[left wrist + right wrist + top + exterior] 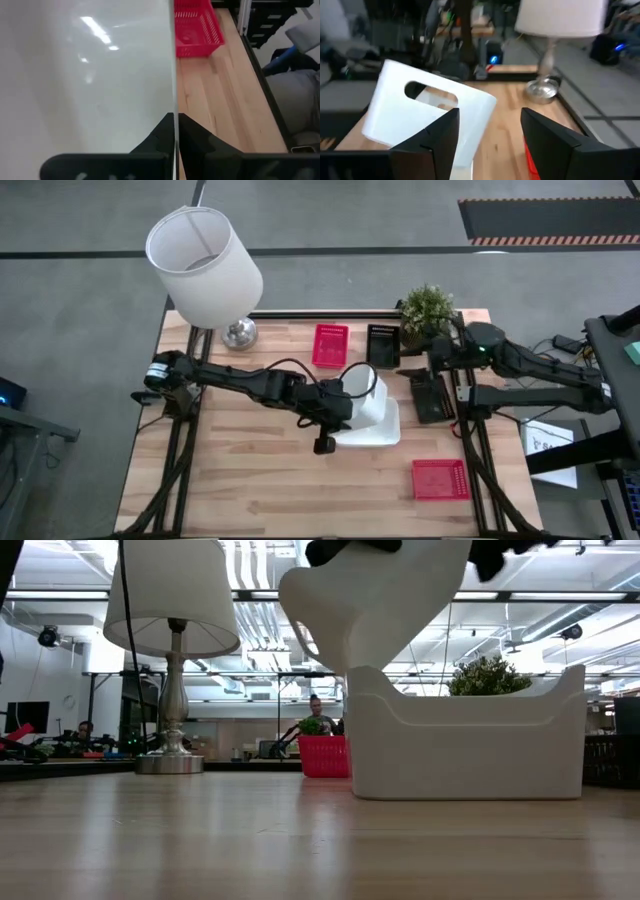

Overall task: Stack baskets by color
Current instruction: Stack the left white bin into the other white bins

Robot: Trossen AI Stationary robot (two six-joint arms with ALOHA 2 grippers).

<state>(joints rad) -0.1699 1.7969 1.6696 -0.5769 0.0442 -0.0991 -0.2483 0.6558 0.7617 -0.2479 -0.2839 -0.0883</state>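
My left gripper (345, 398) is at the table's middle, shut on a white basket (365, 385) that tilts above a second white basket (470, 740). The second one rests flat on the wood. My right gripper (490, 145) hangs open and empty at the right (432, 370), pointing level toward the held basket (427, 117). Just below it a black basket (432, 400) lies on the table. One red basket (330, 345) and another black basket (382, 345) sit side by side at the far edge. A second red basket (440, 478) lies near the front right. My left gripper pinches a thin side wall of the white basket (174, 100) between its two fingers (197, 137), one on each face. The fingers come from the table's left, slanting down. The basket is tilted and raised. Its lower end (360, 655) reaches the other basket's rim; whether they touch I cannot tell.
A lamp with a white shade (205, 265) and a metal foot (238, 332) stands at the far left. A potted green plant (427, 310) stands at the far right, beside the right arm. Bare wood (250, 470) lies along the front and left.
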